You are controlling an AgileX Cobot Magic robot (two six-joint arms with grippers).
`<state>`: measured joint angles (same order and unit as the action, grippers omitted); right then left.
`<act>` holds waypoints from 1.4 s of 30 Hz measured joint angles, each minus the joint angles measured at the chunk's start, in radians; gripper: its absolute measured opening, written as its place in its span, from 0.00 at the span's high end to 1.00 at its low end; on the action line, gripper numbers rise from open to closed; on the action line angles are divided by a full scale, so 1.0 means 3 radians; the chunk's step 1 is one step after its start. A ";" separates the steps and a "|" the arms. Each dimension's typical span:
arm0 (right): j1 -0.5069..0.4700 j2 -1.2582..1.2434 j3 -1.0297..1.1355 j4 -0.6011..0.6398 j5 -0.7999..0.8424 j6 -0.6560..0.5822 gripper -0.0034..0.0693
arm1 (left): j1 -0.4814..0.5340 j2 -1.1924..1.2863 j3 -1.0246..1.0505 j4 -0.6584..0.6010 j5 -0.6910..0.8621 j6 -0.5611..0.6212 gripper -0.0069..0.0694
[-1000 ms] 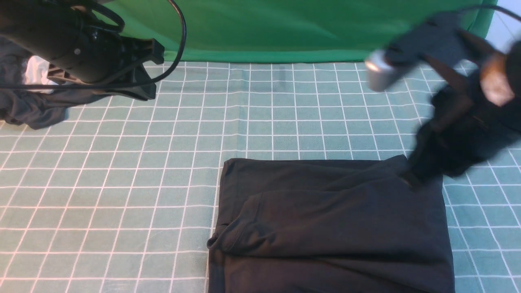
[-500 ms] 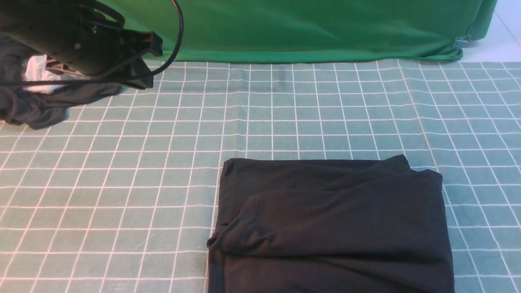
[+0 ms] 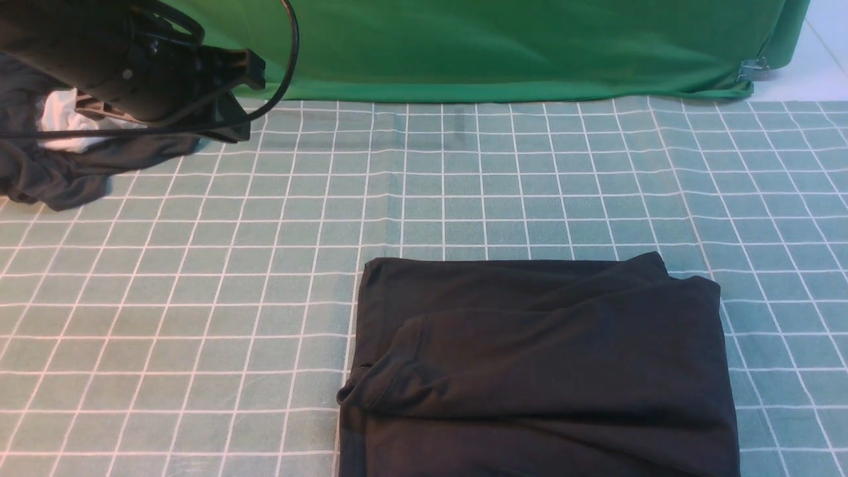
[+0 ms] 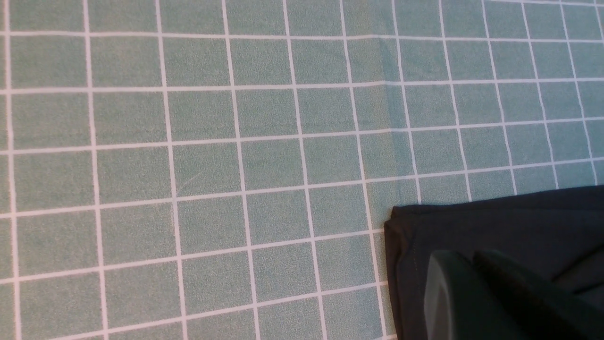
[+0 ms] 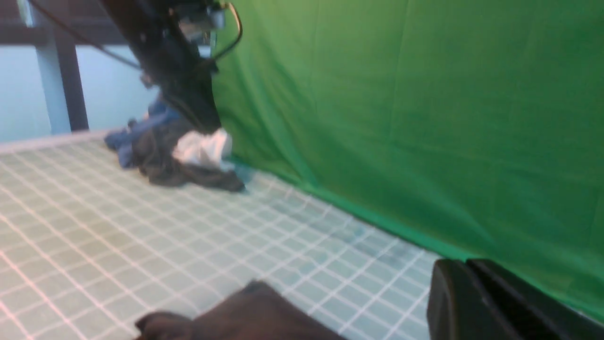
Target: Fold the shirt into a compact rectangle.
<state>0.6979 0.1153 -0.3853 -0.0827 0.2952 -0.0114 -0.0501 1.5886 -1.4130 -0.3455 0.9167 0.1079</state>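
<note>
On the near middle of the tabletop [image 3: 464, 199] lies our shirt [image 3: 543, 371], already a rough rectangle, so we judge the folding nearly done; what remains is squaring the uneven far right corner. Our left gripper [image 3: 225, 106] hangs far left with jaws closed on nothing. Our right gripper [image 5: 476, 293], raised clear, likewise closed. Open gridded cloth surrounds three shirt edges.

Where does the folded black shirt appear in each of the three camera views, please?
Front view: the shirt fills the lower centre to right, running off the bottom edge.
Left wrist view: one corner shows at the lower right, behind the shut left gripper.
Right wrist view: a blurred dark edge at the bottom centre.
Shared landmark: the green checked tablecloth.
</note>
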 joint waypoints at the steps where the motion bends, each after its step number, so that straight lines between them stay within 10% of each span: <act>1: 0.0000 0.0000 0.0000 0.0000 -0.0038 0.0000 0.92 | 0.0000 0.0000 0.0000 0.0000 0.0000 0.0000 0.89; 24: -0.0087 -0.0033 0.0053 0.0013 -0.0143 0.0003 0.83 | 0.0000 0.0000 0.0000 -0.0081 -0.0150 0.0000 0.89; 42: -0.2120 -0.0381 0.1315 0.0011 -0.0155 0.0007 0.77 | 0.0000 0.0000 0.0000 0.0015 0.0075 0.0003 0.89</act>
<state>0.0619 0.0009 0.0093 -0.0795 0.2488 -0.0094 -0.0501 1.5886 -1.4130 -0.3411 0.9393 0.1089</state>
